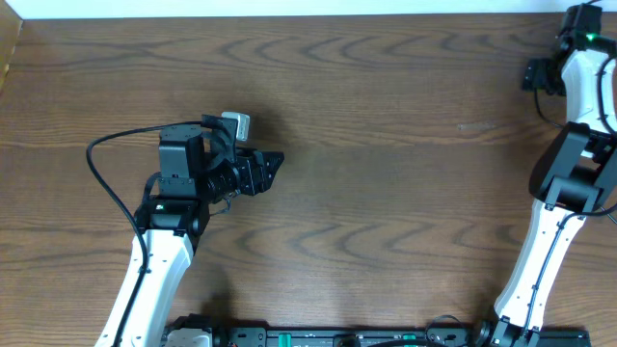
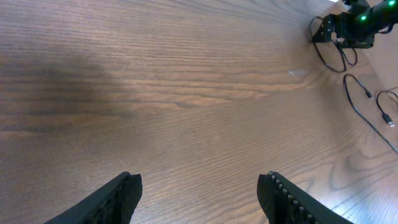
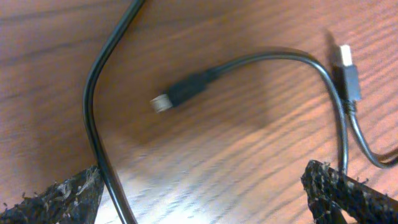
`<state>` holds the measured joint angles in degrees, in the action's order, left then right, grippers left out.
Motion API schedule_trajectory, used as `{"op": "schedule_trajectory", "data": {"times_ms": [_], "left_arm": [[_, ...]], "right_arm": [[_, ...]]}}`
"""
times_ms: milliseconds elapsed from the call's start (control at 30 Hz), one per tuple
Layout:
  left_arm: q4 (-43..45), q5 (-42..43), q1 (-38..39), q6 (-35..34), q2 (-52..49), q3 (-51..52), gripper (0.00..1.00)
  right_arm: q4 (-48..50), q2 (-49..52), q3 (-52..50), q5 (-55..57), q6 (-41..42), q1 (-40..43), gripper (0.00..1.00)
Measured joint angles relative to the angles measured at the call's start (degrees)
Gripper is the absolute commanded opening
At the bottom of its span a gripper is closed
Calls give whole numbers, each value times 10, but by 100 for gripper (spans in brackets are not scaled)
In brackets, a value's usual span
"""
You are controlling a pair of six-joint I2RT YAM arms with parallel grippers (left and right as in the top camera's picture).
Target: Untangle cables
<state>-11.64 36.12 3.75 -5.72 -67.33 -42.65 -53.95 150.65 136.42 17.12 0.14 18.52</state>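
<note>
Black cables lie under my right gripper (image 3: 202,193), which is open and empty just above the table. In the right wrist view one thin black cable (image 3: 280,59) ends in a small plug (image 3: 180,93), and a USB plug (image 3: 345,62) lies at the right. Another black cable (image 3: 93,99) curves past the left finger. The left wrist view shows the black cables (image 2: 360,102) far off at the right. No white cable shows. My left gripper (image 2: 199,186) is open and empty over bare wood, also seen in the overhead view (image 1: 273,164).
The wooden table (image 1: 386,145) fills the overhead view. The right arm (image 1: 578,67) stands at the far right edge and covers the cables from above. The left arm's own thick black wire (image 1: 106,173) loops at the left.
</note>
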Motion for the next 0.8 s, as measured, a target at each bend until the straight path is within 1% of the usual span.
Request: {"op": "schedule_trajectory", "data": {"times_ms": [533, 800], "left_arm": [[0, 0, 0, 0, 0, 0, 65], [0, 0, 0, 0, 0, 0, 66]], "right_arm": [[-13, 0, 0, 10, 0, 133, 99], [-19, -1, 0, 9, 4, 127, 99]]}}
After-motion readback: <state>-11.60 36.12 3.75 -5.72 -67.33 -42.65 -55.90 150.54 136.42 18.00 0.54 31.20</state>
